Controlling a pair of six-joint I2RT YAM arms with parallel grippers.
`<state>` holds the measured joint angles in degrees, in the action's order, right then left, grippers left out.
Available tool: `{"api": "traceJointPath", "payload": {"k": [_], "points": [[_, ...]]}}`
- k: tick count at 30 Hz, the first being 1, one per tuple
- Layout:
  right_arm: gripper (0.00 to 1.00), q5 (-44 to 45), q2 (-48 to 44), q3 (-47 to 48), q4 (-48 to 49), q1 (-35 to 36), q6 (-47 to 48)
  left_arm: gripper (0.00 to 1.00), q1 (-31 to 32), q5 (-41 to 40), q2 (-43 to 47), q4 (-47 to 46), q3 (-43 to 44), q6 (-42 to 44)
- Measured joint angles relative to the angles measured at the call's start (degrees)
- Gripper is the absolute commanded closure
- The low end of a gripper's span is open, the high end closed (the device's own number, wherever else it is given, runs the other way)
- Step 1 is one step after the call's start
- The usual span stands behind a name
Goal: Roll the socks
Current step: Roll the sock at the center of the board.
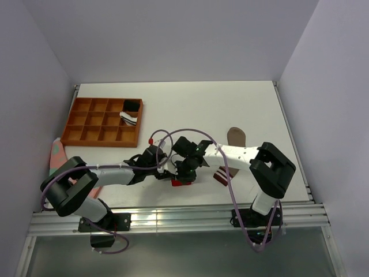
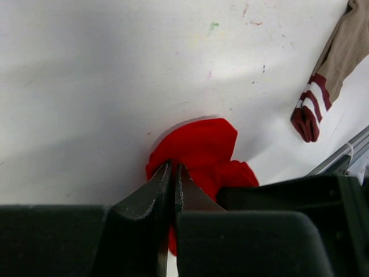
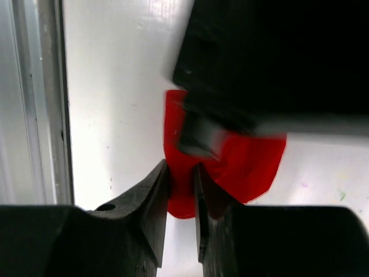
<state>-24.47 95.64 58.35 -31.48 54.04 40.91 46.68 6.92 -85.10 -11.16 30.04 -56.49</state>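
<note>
The red sock (image 1: 180, 182) sits bunched into a crumpled lump on the white counter (image 1: 190, 109), low in the centre of the top view, its fabric pinched by both the left pincer (image 2: 173, 167) and the right pincer (image 3: 181, 173). The tan sock (image 1: 235, 137) lies flat and stretched out to its right, toe toward the upper frame, maroon-and-white striped cuff lowest, apart from the red one
</note>
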Motion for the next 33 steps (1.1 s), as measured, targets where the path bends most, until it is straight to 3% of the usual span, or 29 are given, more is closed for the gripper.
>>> {"api": "traceJointPath", "payload": {"k": [9,22,29,33], "points": [[0.81,-12.09,7.8,7.96,-8.11,-6.25,4.02,0.9,-1.25,-2.16,1.29,1.22,-0.87,-2.21],[0.83,-22.29,19.19,18.78,-22.62,-8.55,11.43,0.81,-2.8,-7.89,4.37,-0.11,-4.28,-3.78],[0.83,-24.15,25.9,23.41,-24.9,-18.56,-7.72,0.73,2.56,-10.8,8.44,-1.29,-7.76,-4.24],[0.83,-23.93,26.49,23.67,-25.2,-19.54,-12.61,0.63,3.21,-11.89,12.52,-1.16,-10.38,-4.26]]}}
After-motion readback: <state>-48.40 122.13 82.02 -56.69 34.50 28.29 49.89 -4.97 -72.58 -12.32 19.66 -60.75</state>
